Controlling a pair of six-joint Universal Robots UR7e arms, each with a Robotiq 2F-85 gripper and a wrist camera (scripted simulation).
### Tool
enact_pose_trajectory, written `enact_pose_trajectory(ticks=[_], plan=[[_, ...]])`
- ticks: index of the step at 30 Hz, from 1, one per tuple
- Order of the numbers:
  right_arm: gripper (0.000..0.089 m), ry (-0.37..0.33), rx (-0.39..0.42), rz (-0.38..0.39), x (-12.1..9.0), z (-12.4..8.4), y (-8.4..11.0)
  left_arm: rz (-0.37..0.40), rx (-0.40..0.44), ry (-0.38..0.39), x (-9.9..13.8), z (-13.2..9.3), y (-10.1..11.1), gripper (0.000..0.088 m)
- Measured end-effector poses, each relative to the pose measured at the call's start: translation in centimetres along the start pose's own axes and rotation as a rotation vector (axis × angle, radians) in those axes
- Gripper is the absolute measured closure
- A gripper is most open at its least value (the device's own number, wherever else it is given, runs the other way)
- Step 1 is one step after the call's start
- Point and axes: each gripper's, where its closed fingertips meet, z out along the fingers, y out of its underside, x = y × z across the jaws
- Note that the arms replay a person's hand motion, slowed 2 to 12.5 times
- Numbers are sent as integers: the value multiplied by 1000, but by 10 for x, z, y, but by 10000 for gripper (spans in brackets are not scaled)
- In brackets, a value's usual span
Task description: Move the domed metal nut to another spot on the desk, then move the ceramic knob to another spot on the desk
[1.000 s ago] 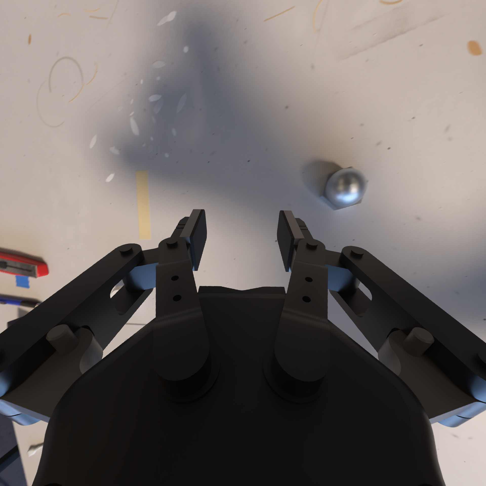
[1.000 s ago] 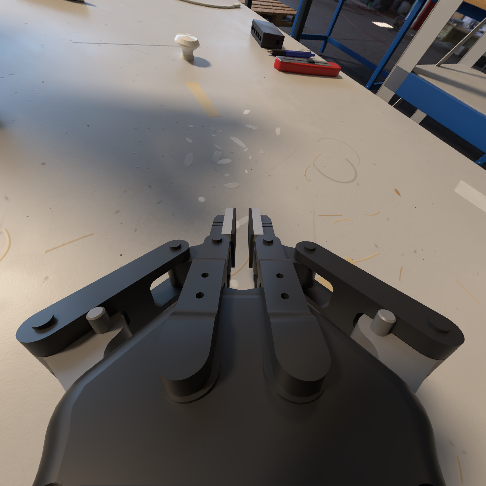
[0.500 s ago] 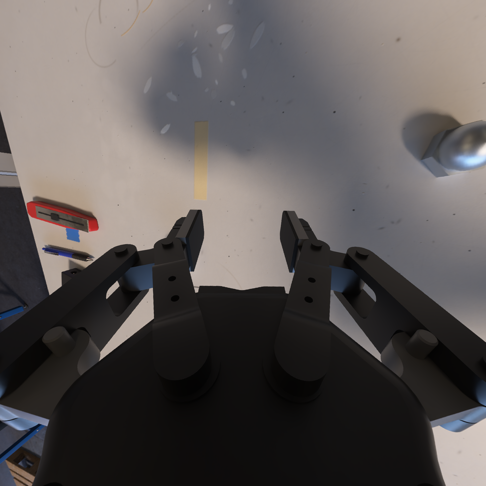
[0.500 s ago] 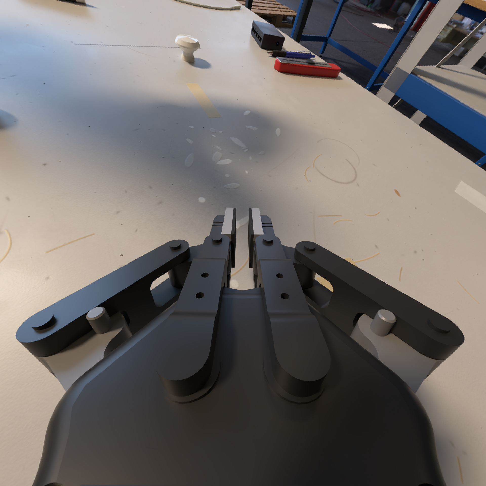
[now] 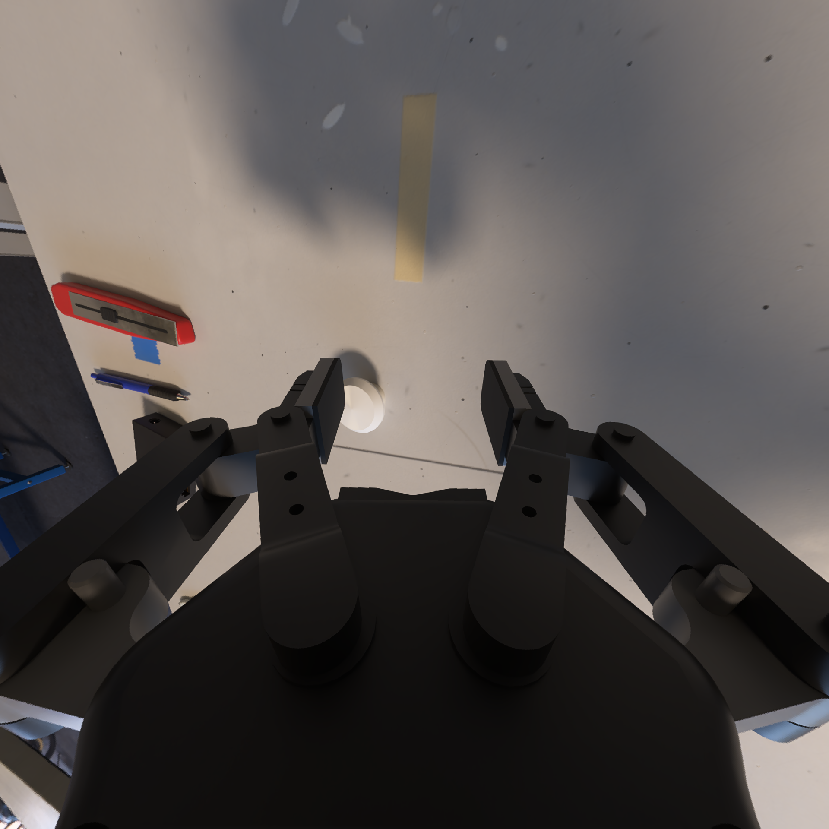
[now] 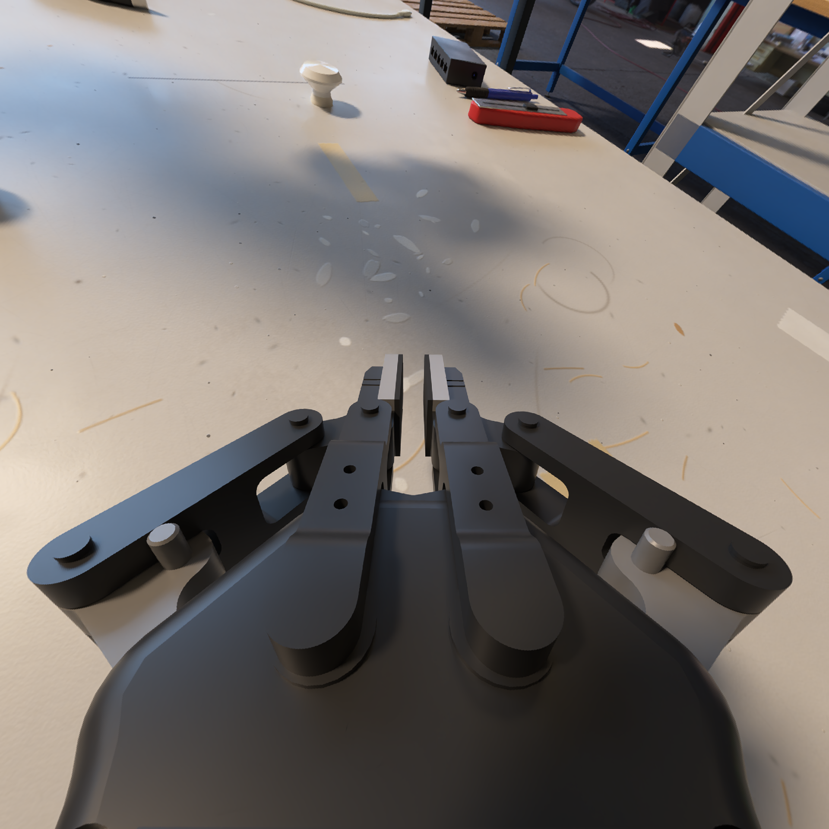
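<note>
The white ceramic knob [image 5: 364,405] stands upright on the desk, seen from above just inside my left gripper's left finger, which hides part of it. My left gripper [image 5: 412,408] is open and empty, above the desk. The knob also shows far off in the right wrist view [image 6: 321,82]. My right gripper [image 6: 412,376] is nearly shut with a thin gap, holds nothing, and hangs low over the desk. The domed metal nut is out of both views; only a dark shadow shows at the left edge of the right wrist view.
A red utility knife [image 5: 122,315], a scrap of blue tape [image 5: 146,350], a blue pen [image 5: 140,386] and a small black box [image 5: 150,428] lie by the desk's left edge. A tan tape strip [image 5: 415,188] lies ahead. Knife [image 6: 525,115], pen [image 6: 498,93], box [image 6: 456,66] show right.
My left gripper has moved away from the nut, which has left the view to the right, and now sits over the knob. The right gripper has not moved.
</note>
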Motion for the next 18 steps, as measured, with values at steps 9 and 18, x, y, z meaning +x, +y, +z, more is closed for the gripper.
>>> enact_pose_trajectory(ticks=[9,18], plan=[[809,-2,-2,-1,0,0,0,-2,-64,6,-19,18,15,298],[809,-4,-1,0,0,0,0,-10,-97,28,-31,33,21,277]])
